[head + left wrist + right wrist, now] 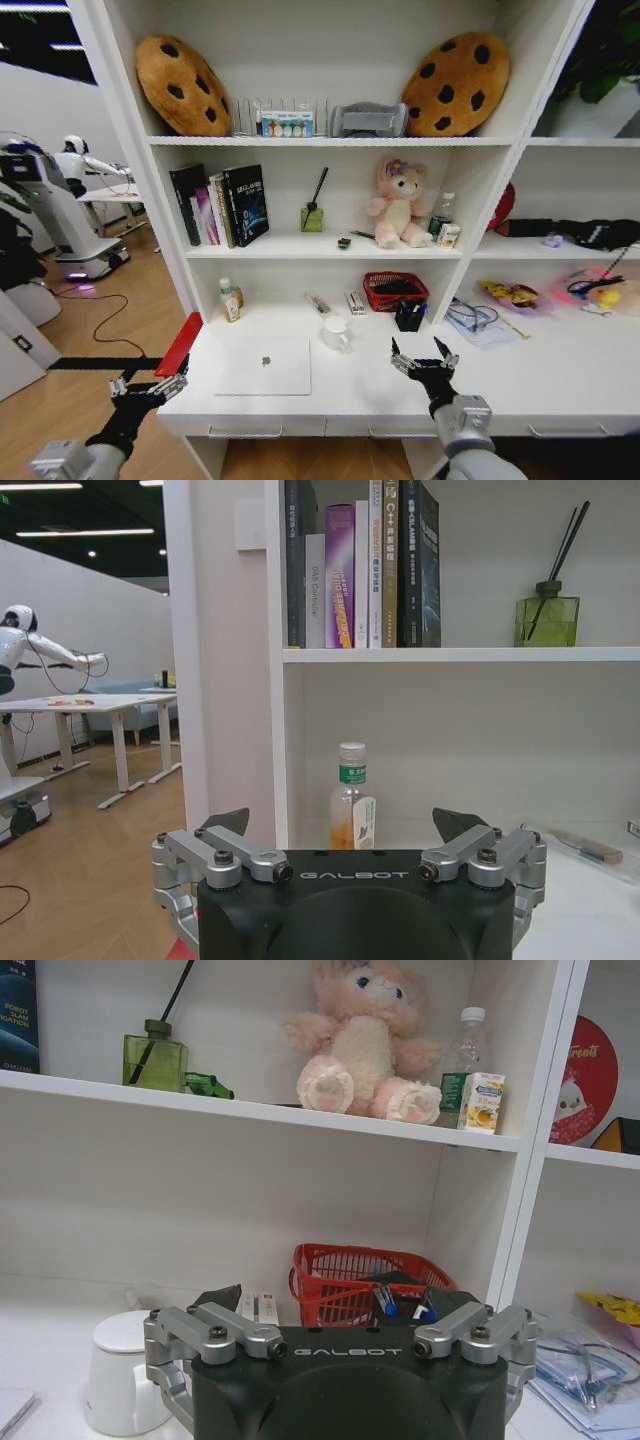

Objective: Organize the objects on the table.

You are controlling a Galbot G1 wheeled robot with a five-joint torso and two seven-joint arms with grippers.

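A thin silver laptop (262, 365) lies closed on the white table (350, 395), near its front left. Behind it stand a white mug (336, 332), a small bottle (230, 300) with a green label, a red basket (395, 290) and a black holder (409, 315) with blue-tipped pens. My left gripper (148, 385) hangs open off the table's left end, facing the bottle (350, 800). Open and holding nothing, my right gripper (424, 358) hovers over the table's front edge, facing the basket (360, 1275) and mug (120, 1370).
A red flat item (180, 345) sits at the table's left edge. A bagged cable and papers (478, 322) and a yellow packet (510, 293) lie to the right. The shelf above holds books (220, 205), a green diffuser (312, 215) and a pink plush bear (398, 205).
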